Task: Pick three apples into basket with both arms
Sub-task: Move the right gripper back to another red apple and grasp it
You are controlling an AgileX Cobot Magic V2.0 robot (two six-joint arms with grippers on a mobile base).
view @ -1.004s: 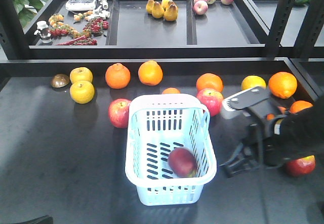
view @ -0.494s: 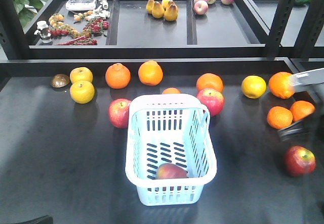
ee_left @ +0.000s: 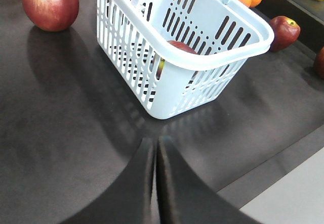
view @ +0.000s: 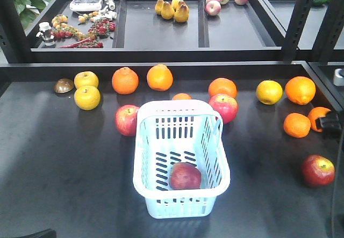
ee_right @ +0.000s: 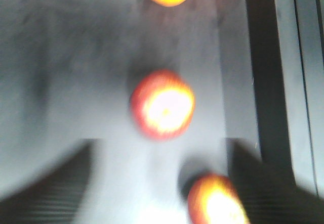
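No readable text, labels, brands, numbers or signs in any view

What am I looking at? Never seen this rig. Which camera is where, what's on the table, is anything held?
It is a robot with two arms. The wide picture comes from a front camera looking down on a dark table. The other two come from cameras on the wrists, one per arm.

On the table stands a pale basket with one apple inside. Four loose apples lie outside it: a left apple, a middle apple and two far-right apples. There are also oranges and yellow fruits.

The left hand is shut and empty, near the basket. The right hand is open and empty. Its blurred view looks down on a red fruit.
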